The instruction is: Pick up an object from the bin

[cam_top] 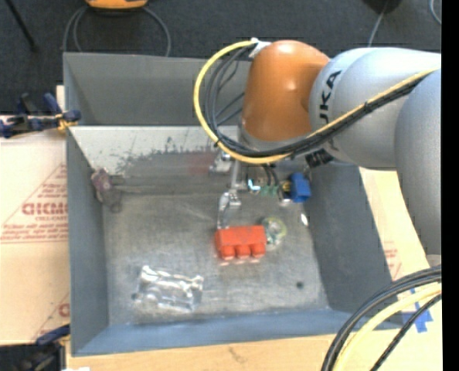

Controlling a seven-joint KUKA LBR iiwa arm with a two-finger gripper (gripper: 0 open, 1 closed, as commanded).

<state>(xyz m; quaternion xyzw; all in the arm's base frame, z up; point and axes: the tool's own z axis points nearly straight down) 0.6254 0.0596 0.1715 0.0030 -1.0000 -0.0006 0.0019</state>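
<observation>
Grey bin (86, 230) | arm (384, 107) from right | end effector (231, 203) above red block (239, 243)

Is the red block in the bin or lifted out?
In the bin: the red block rests on its grey floor near the middle, beside a clear round thing.

Shows a smooth, rounded silver-grey arm (384, 107) with a glossy orange dome cover (283, 83) at the wrist. Bears black KUKA lettering (328, 95) just right of that cover, loops yellow-and-black cables (202, 99) around its left, and carries a small blue part (297, 188) below it.
</observation>
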